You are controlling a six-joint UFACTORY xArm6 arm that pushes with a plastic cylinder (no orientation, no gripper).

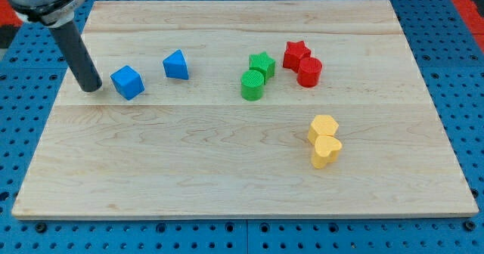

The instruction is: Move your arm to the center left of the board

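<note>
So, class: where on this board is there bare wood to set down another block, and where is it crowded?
Bare: the board along the view's bottom, left of the yellow blocks, and the strip along the top. Crowded: the middle row, where my tip sits just left of the blue cube, then the blue wedge, green pair and red pair.

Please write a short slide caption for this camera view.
My tip rests at the board's left, beside the blue cube.

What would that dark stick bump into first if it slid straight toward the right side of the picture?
Most likely the blue cube: my tip sits just to its left, apparently not touching. The blue wedge-shaped block lies farther right and slightly higher, so probably missed.
</note>
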